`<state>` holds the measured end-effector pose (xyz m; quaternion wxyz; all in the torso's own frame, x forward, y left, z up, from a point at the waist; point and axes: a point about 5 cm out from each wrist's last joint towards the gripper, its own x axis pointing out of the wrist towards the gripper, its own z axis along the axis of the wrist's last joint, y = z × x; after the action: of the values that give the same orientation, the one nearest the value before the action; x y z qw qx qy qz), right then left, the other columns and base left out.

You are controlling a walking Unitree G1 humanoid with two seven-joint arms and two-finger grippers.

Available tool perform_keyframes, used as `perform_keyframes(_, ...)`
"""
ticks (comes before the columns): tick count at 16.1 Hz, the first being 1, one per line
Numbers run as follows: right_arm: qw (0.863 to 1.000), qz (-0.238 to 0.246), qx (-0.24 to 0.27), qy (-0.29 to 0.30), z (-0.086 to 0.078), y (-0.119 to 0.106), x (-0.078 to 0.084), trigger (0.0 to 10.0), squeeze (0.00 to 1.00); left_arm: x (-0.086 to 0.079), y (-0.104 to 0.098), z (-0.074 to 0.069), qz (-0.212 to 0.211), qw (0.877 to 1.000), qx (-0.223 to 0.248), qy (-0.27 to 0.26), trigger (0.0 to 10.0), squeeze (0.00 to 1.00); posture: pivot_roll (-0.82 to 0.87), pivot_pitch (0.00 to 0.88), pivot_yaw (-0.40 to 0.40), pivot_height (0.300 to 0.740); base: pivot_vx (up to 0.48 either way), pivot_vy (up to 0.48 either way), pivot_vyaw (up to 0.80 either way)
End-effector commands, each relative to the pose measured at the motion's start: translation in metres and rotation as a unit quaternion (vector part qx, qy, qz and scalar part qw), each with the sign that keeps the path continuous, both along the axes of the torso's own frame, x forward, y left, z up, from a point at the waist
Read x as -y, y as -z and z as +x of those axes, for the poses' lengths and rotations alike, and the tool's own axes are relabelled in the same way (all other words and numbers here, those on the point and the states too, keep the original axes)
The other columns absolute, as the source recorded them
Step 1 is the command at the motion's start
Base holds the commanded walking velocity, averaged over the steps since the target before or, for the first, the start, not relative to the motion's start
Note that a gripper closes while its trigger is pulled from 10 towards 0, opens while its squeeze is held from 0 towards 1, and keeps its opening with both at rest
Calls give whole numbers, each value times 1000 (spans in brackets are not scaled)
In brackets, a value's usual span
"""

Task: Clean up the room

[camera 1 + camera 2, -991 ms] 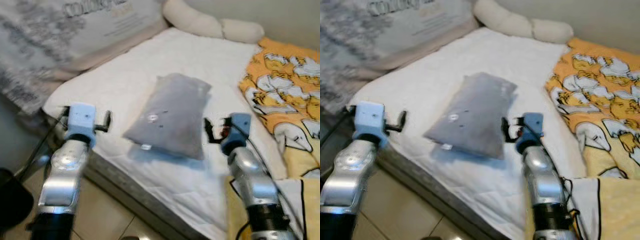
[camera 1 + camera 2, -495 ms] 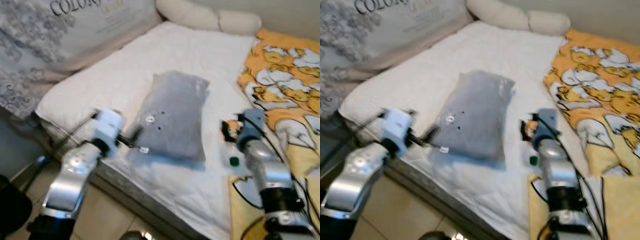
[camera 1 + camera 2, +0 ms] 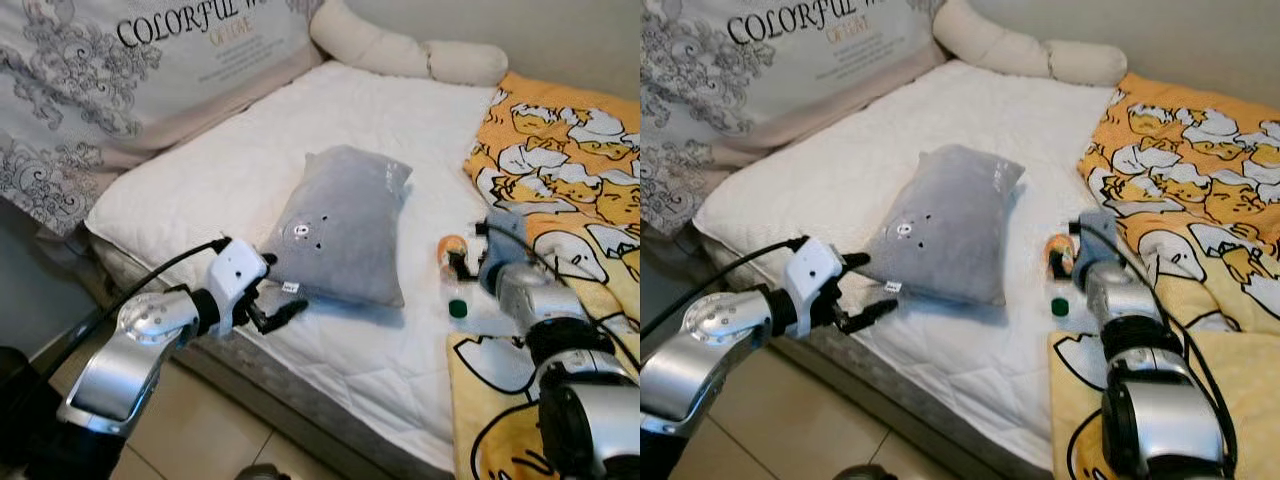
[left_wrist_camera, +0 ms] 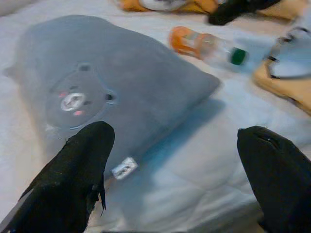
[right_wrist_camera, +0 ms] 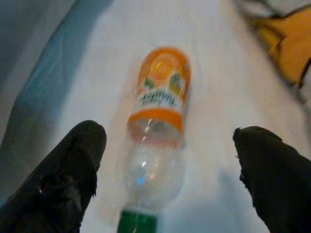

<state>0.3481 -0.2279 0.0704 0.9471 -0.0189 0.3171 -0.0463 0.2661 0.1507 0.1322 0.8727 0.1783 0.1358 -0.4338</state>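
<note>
While a second ago at the bed edge, left gripper (image 3: 268,300) now up at the near corner of the grey pillow (image 3: 343,236), fingers (image 4: 73,182) spread wide, grasping nothing. Right gripper (image 5: 165,165) likewise unclenched, drawn back from beside the pillow and lowered over a plastic bottle (image 5: 156,141) lying flat on the white mattress (image 3: 330,120), green cap nearest the wrist. Pillow at about nine o'clock of the bottle, apart from it; yellow duck blanket (image 3: 560,170) at three o'clock.
</note>
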Motion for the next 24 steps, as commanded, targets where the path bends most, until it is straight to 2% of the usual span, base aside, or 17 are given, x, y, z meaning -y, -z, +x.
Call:
perform_keyframes(1,1000,19,22,2,8,-9,-4,10000,0,3,-8,1,5,1000,6,21,10000,0,183,0,47,740,0,0,0)
perform_keyframes(2,999,30,28,8,10,-9,-6,10000,0,3,-9,2,4,1000,4,23,10000,0,196,0,48,740,0,0,0)
perform_keyframes(5,999,25,32,27,11,-7,-8,10000,0,2,-14,-3,11,999,-2,30,10000,0,258,0,44,740,0,0,0)
perform_keyframes(6,999,9,31,25,11,-6,-9,10000,0,2,-16,-4,15,999,-5,33,10000,0,277,0,43,740,0,0,0)
perform_keyframes(8,999,-18,26,28,9,-5,-6,10000,0,2,-19,-8,18,999,-8,38,10000,0,314,71,46,740,0,0,0)
perform_keyframes(9,999,-12,30,38,9,-5,-4,10000,133,1,-20,-9,18,999,-10,40,10000,0,324,109,46,740,0,0,0)
perform_keyframes(10,998,-5,35,50,9,-6,-1,10000,1000,0,-21,-10,18,999,-13,40,10000,0,327,125,46,740,0,0,0)
perform_keyframes(13,997,-21,37,68,8,-7,7,10000,1000,-2,-23,-13,16,999,-20,43,10000,0,319,169,40,740,0,0,0)
perform_keyframes(14,997,-32,28,64,6,-4,8,10000,282,-1,-24,-15,16,999,-21,44,10000,0,317,175,37,740,0,0,0)
perform_keyframes(15,997,-21,21,74,3,0,9,10000,0,2,-25,-18,15,998,-24,50,10000,0,321,183,35,740,0,0,0)
perform_keyframes(16,997,-12,20,79,1,2,9,10000,0,3,-26,-20,15,998,-25,52,10000,0,321,183,35,740,0,0,0)
perform_keyframes(18,996,42,14,79,-4,13,1,10000,0,6,-31,-24,12,998,-28,60,10000,0,346,210,29,740,0,0,0)
perform_keyframes(19,996,50,17,79,-4,13,0,10000,0,6,-32,-25,13,998,-28,61,10000,0,350,213,27,740,0,0,0)
perform_keyframes(20,994,58,15,86,-5,15,1,6157,0,5,-34,-27,16,998,-30,60,10000,0,356,213,22,740,0,0,0)
perform_keyframes(21,995,54,12,88,-6,16,1,4078,0,5,-35,-29,17,998,-31,59,10000,0,358,210,18,740,0,0,0)
perform_keyframes(22,995,54,13,89,-6,16,1,0,0,5,-36,-29,18,998,-31,58,10000,0,359,205,16,740,0,0,0)
perform_keyframes(24,993,61,16,103,-5,15,3,0,0,5,-37,-29,19,998,-32,54,10000,0,355,173,10,740,0,0,0)
